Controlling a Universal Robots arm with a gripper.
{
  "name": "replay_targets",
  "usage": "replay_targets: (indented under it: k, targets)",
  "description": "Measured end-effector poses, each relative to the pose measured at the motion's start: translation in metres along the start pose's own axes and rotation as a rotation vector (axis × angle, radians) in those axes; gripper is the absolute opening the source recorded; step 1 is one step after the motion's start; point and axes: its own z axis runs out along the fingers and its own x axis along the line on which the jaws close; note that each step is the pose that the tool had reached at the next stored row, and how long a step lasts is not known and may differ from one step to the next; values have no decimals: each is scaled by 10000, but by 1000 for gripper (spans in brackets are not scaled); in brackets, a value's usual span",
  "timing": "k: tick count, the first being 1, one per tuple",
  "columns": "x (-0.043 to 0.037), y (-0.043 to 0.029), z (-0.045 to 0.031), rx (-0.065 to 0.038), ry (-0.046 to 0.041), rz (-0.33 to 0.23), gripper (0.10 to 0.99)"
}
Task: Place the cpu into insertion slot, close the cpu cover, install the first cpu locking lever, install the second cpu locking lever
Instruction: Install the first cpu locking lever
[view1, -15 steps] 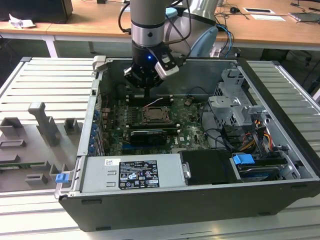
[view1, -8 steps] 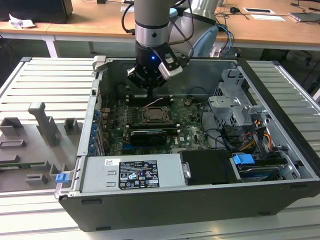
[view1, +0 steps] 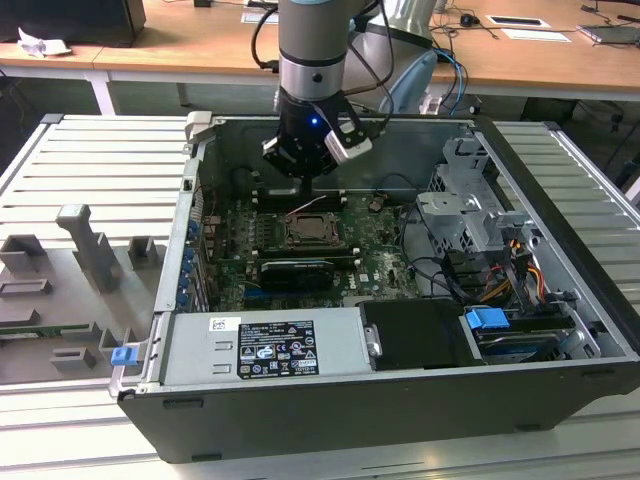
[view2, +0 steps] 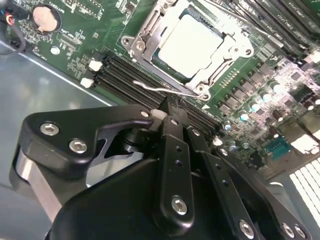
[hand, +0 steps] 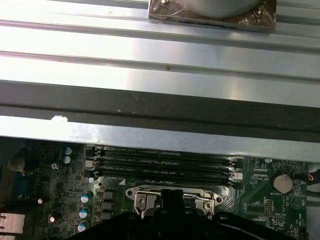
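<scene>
Exterior view first: gripper (view1: 300, 178) hangs inside the open computer case (view1: 560, 330), just above the insertion slot (view1: 308, 232) on the green motherboard (view1: 375, 262). A thin wire lever (view1: 312, 205) rises from the slot toward the gripper. The case lies on a ribbed metal surface (view1: 90, 160).

In the second wrist view, the cpu (view2: 192, 42) sits flat in the insertion slot, and the cpu cover (view2: 150, 40) lies closed around it, framing its pale top. The gripper (view2: 167, 112) looks closed, its tips just beside the lever's bent end (view2: 150, 88).

In the first wrist view, the cpu cover (hand: 172, 196) shows beside 4 memory slots (hand: 162, 167).
</scene>
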Motion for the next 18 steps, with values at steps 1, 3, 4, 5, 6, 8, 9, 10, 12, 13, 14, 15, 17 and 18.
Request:
replay_targets:
  k: [1,3,4,5,6,8,9,10,12,13,14,15,17,18]
  targets:
    - [0,0,34,-3,0,-2,106]
    - [0,0,87,-4,1,-8,106]
    - [1,0,90,-2,3,-7,106]
    - [1,-1,92,-1,2,-7,106]
    - [1,0,94,-4,2,-7,106]
    - [1,-1,106,-4,1,-7,106]
    - [1,-3,117,-4,1,-8,106]
    - [1,-3,118,-4,1,-7,106]
    - [1,-3,120,-4,1,-7,106]
    - [0,-3,121,-3,1,-7,106]
    - [-1,-3,122,-4,1,-7,106]
    - [-1,-3,122,-3,1,-7,106]
    - [-3,-4,123,-4,1,-8,106]
    - [-3,-4,124,-4,0,-7,106]
